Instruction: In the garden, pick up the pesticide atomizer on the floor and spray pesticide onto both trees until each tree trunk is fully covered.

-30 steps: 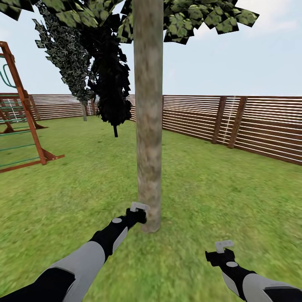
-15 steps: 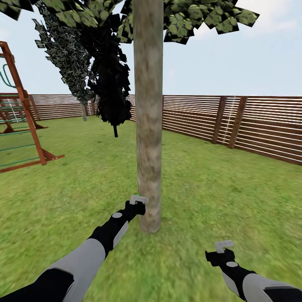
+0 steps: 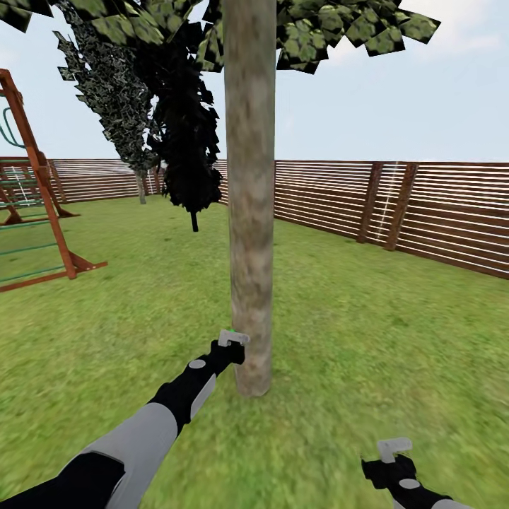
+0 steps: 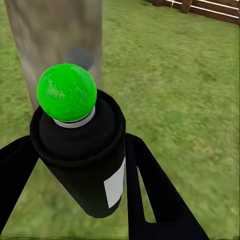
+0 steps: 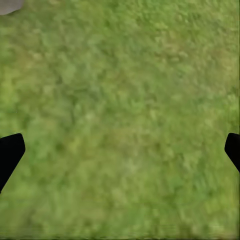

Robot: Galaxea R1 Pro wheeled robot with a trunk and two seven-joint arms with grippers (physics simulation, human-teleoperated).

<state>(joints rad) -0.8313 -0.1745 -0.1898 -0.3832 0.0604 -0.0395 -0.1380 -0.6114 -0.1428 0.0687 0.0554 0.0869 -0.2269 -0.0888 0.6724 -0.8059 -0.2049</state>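
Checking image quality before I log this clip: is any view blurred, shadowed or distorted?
Head view: flat, even daylight, tree trunk sharp, grass smeared toward the lower edge. Left wrist view: pesticide atomizer crisp, its top showing bright green, trunk and lawn behind it soft, with a dark smudge on the bark. Right wrist view: soft, blurry grass throughout, no cast shadows.

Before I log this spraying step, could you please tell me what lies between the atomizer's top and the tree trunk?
Nothing: in the left wrist view, the atomizer, held in the left gripper, faces the tree trunk across open air, with grass below.
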